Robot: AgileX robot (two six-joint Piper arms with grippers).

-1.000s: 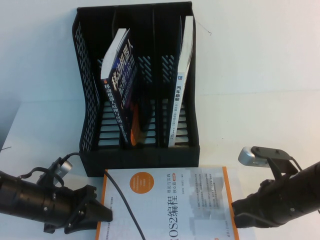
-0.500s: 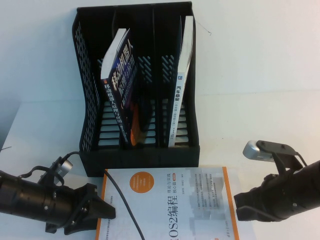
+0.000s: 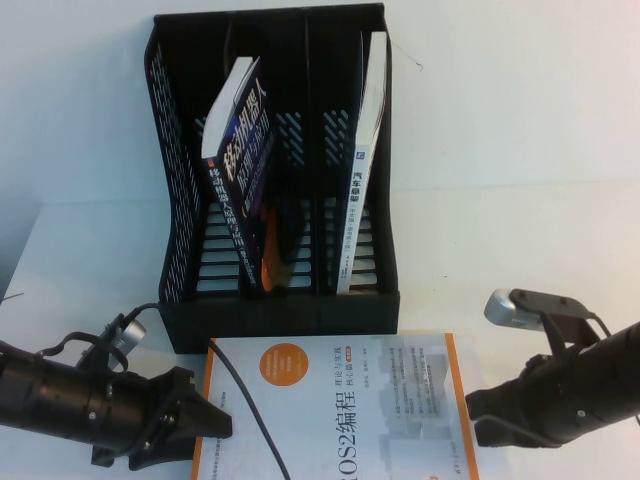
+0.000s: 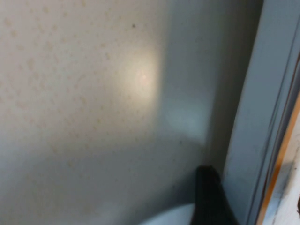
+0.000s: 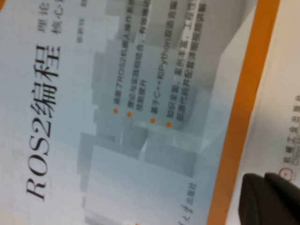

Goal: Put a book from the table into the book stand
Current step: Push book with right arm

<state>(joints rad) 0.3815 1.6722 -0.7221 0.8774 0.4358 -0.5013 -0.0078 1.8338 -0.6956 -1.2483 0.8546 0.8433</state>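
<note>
The ROS2 book (image 3: 340, 410), pale with an orange border, lies flat on the table in front of the black three-slot book stand (image 3: 172, 200). My left gripper (image 3: 222, 424) is low at the book's left edge. In the left wrist view (image 4: 255, 199) one finger (image 4: 211, 199) rests on the table beside the book's page edge (image 4: 248, 140), and the jaws look open. My right gripper (image 3: 474, 412) is at the book's right edge. In the right wrist view (image 5: 269, 190) its fingertips are together over the white strip beyond the cover (image 5: 117, 117).
A dark book (image 3: 238, 160) leans in the stand's left part. A white book (image 3: 365, 150) stands in its right slot. The left arm's cable (image 3: 245, 405) runs across the ROS2 book's left side. White table spreads to the right of the stand.
My right gripper moved only slightly at the book's right edge. My left gripper stayed in place beside the book. The book has not moved.
</note>
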